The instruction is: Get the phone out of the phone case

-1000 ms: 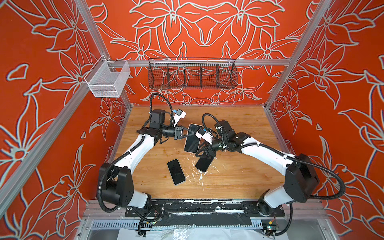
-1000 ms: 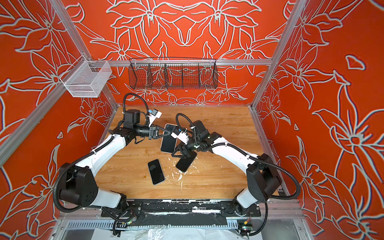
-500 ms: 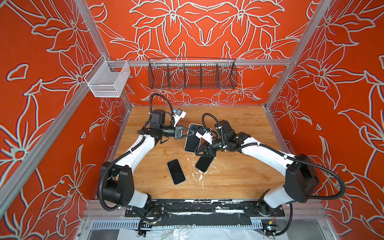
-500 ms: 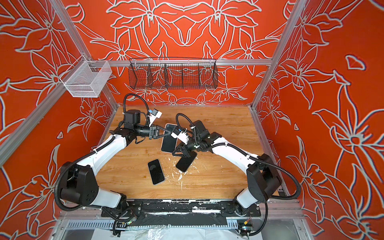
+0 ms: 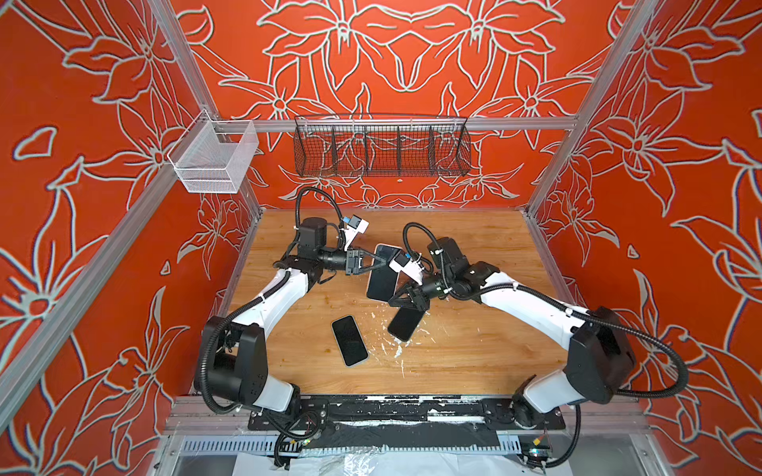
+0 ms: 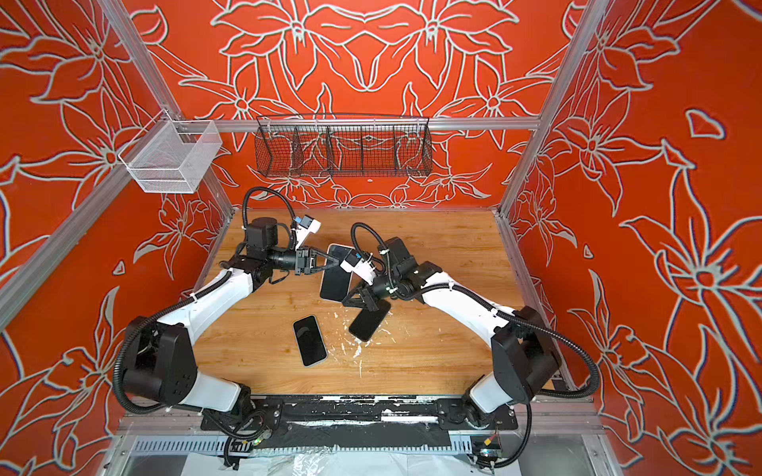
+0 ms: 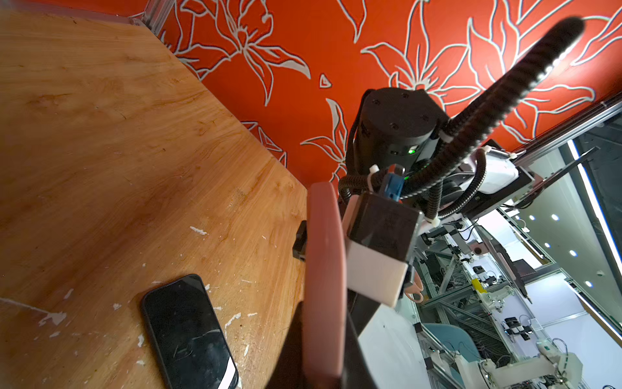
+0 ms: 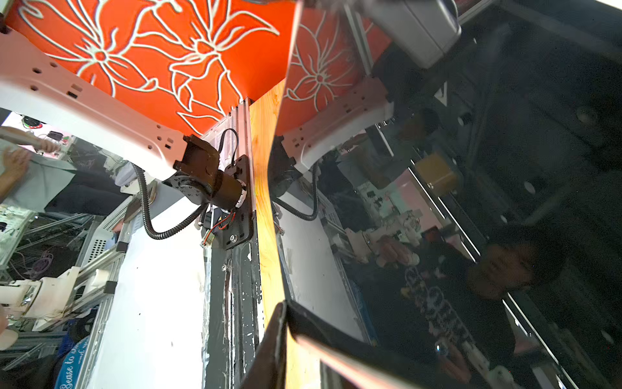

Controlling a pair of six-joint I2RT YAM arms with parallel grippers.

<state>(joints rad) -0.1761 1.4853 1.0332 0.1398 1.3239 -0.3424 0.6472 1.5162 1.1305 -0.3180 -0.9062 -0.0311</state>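
Three phones show in both top views, and only one wears a case. That cased phone has a dark glossy screen framed by a pale rim. It is held up off the wooden table near the table's middle, between the two arms, screen facing upward.

The left wrist view shows the pink case edge-on as a dusty, rounded band. The right wrist view is largely filled by the black screen, which mirrors an arm and the room.

The left gripper is pressed together on the long edge on its own side, toward the far end, pinching the case's rim. The right gripper sits at the near corner on the opposite side. One dark finger lies against the phone's edge there, but I cannot tell whether the jaws clamp the phone or stand apart.

On the table, screens up, the front phone lies flat and the angled phone lies just below the right gripper. Both are apart from the held one.
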